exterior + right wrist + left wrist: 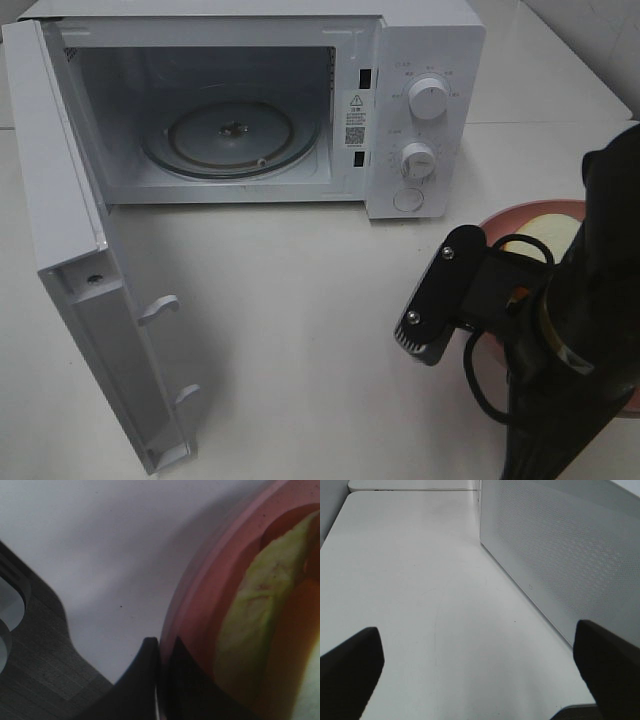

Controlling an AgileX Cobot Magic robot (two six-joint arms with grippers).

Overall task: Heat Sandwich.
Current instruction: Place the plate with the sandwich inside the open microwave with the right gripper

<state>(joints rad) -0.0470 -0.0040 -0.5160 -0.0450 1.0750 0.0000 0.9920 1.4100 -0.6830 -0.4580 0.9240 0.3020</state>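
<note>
The sandwich (pixel 245 640) is seen on the pink plate (pixel 200 590) just beyond the right gripper (pixel 160 647), which is clenched at the plate's rim and nearer than the spread left gripper (pixel 479 667).

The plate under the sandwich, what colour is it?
Pink. The plate shows best in the right wrist view, where its rim fills the picture up close.

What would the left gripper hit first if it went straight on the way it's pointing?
Probably the bare white table, since the open left gripper looks tilted down at it. Nothing stands in that line; the microwave's dotted panel runs alongside, off to one side. Depth is hard to judge.
</note>
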